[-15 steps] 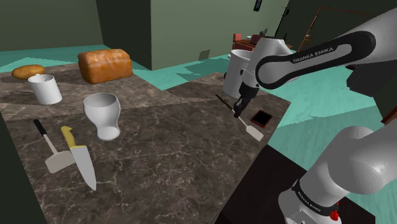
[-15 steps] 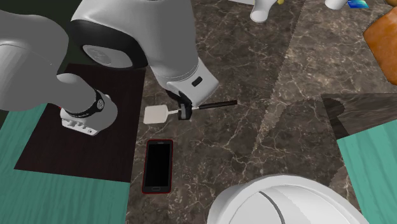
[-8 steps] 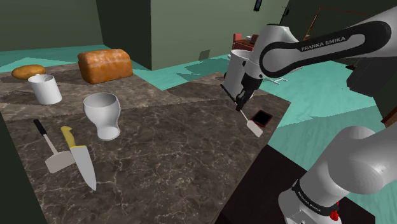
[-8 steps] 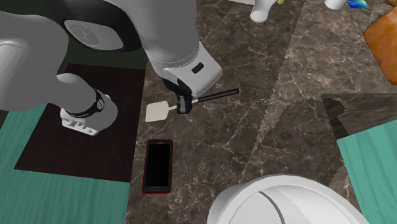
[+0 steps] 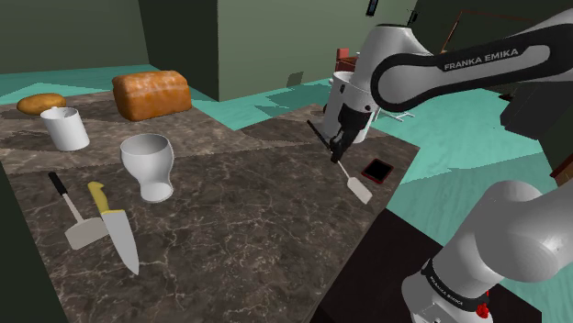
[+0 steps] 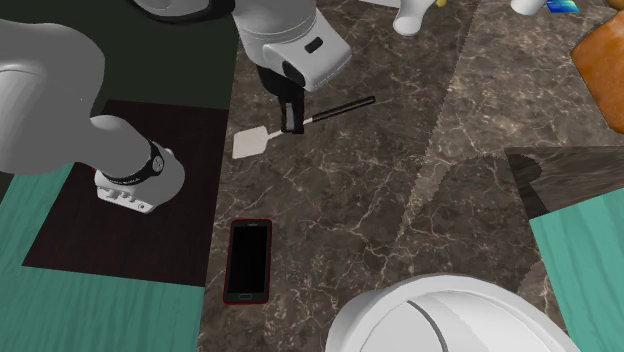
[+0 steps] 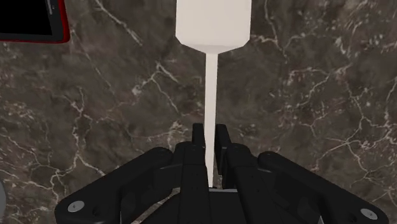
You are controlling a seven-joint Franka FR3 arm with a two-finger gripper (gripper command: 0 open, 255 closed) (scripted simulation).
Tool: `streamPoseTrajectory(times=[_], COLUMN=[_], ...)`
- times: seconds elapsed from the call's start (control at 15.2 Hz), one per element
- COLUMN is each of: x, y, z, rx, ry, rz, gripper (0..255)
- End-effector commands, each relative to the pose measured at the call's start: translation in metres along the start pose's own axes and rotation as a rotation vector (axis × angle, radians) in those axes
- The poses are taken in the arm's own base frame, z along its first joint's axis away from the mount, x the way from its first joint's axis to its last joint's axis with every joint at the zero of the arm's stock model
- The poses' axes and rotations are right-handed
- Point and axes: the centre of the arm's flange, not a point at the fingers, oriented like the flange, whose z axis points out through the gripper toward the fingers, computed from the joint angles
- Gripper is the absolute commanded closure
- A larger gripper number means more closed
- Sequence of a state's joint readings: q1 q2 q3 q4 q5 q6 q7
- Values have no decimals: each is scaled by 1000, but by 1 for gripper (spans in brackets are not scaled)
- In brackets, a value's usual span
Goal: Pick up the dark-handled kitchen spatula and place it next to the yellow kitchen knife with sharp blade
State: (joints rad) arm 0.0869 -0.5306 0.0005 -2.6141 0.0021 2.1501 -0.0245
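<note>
Your pincer is clamping shut on the thin pale shaft of the spatula, close to where its dark handle begins. Because of that grip, the tool is hanging crosswise with the white blade dipping lower, seemingly clear of the desk near the red-edged phone. The yellow-handled knife is lying well apart at the shoulder view's lower left, with another spatula just beside it, so you are likely facing a long carry across to the free side of its blade.
</note>
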Motion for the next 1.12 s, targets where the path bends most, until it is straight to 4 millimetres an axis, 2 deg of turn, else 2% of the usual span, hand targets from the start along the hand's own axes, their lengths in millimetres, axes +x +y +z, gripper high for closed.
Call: streamPoseTrajectory(times=[0.0, 1.06], x=[2, 17], y=[-27, -238], z=[3, 3], rx=[0, 0], ry=[0, 0], rz=[2, 2], gripper=[255, 255])
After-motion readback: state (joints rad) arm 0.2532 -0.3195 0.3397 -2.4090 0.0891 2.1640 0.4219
